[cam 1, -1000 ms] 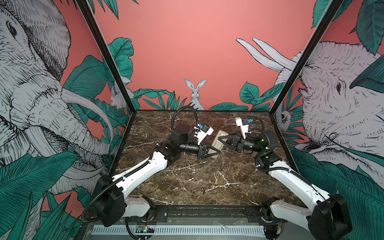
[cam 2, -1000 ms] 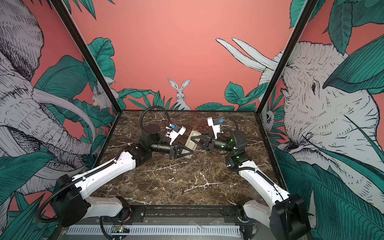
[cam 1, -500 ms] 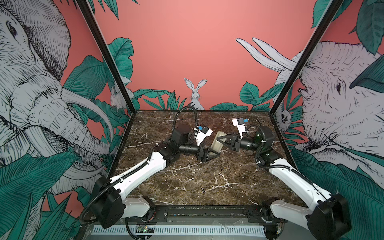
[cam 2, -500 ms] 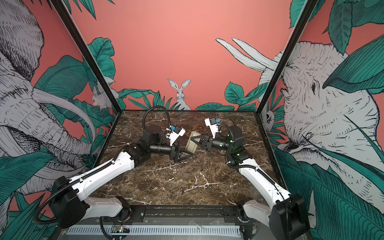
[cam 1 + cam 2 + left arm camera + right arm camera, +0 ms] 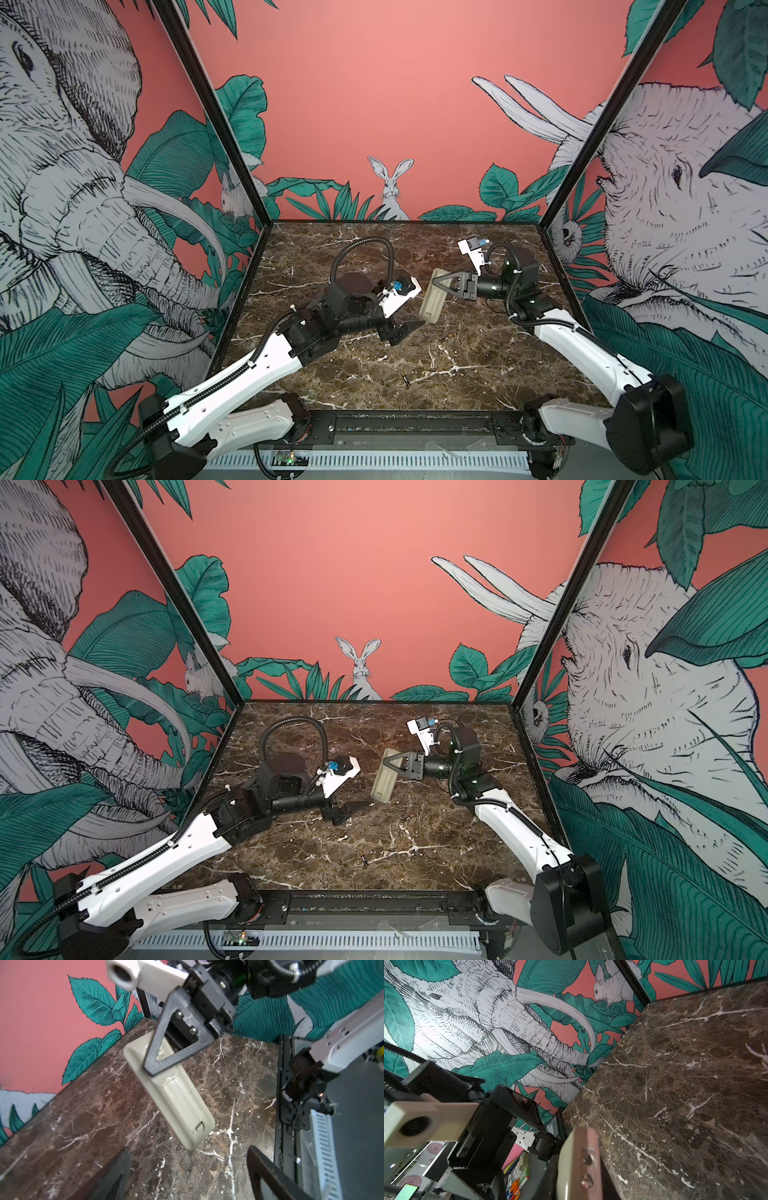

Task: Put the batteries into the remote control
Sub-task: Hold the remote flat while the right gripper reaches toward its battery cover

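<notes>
— What takes up the most room?
— A brown marble tabletop (image 5: 478, 386), walled in by jungle murals (image 5: 83, 187). The left arm (image 5: 257, 365) reaches in from the front left corner and the right arm (image 5: 582, 353) from the front right. Both end near the middle of the tabletop.

— Where is the remote control?
— The remote control (image 5: 432, 297) hangs over the middle of the tabletop, a little toward the back edge. It is steeply tilted, with its grey-beige back turned to the left arm. In the left wrist view the panel on that back looks fitted, with a small latch at the lower end. The lower end seems clear of the marble, but I cannot tell for certain.

— What has hold of it?
— The right gripper (image 5: 439, 283). Its jaws are clamped across the remote's upper end. One triangular finger (image 5: 185, 1007) lies flat on the back and the other is hidden behind.

— And the left gripper?
— The left gripper (image 5: 405, 329) sits low, just beside the remote's lower end and apart from it. Its fingers are spread wide with nothing between them.

— Any batteries?
— Two tiny dark sticks lie loose on the marble. The first battery (image 5: 405, 380) is toward the front edge, about mid-width. The second battery (image 5: 444, 338) is nearer the middle, just in front of the remote. Both are too small to make out further.
</notes>
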You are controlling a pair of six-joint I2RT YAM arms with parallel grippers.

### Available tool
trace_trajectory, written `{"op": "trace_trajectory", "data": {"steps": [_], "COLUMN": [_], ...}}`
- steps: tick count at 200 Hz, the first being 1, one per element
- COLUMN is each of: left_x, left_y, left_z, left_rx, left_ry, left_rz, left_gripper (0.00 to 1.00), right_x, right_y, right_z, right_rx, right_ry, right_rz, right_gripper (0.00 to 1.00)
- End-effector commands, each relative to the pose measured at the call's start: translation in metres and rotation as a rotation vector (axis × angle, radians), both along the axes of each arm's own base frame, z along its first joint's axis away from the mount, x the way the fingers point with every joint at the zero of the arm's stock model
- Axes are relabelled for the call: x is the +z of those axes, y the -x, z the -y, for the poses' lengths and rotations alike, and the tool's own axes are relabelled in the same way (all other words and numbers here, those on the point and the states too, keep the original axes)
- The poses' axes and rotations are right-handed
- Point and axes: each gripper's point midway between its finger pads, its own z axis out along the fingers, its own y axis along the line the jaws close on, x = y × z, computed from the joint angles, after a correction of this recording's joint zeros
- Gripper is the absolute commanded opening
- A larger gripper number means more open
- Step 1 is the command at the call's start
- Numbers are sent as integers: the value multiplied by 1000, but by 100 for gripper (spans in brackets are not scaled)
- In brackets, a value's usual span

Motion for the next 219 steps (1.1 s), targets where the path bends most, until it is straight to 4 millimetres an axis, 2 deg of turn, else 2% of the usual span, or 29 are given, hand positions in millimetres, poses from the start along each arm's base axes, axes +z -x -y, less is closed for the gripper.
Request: {"op": "trace_trajectory", "data": {"steps": [1,33,74,107,157,219], "left_x": [-17,-14,-23,-26,-27,-35], "left_y": [-13,-9,-8,-7,-4,-13], "left_z": [-11,-9,-1,9,25,32], "left_rx": [30,-11,-75,-138,-213,-214], "left_ry": [-164,-167,-215,-246,-248,-286], "left_rz": [173,217,247,272,273,302], "left_gripper": [85,81,85,88,88,89], "right_x": [3,3,-16,-24,-30,-30], "right_y": [5,2,-2,-3,-4,-3], "right_z": [-4,-10,-11,-12,-15,-16], "right_rx": [70,109,101,102,111,120], "right_ry": [-25,-92,-38,-20,-18,-22], "right_rz": [5,-32,-73,-94,-114,-118], "right_gripper": [0,0,0,0,0,0]}}
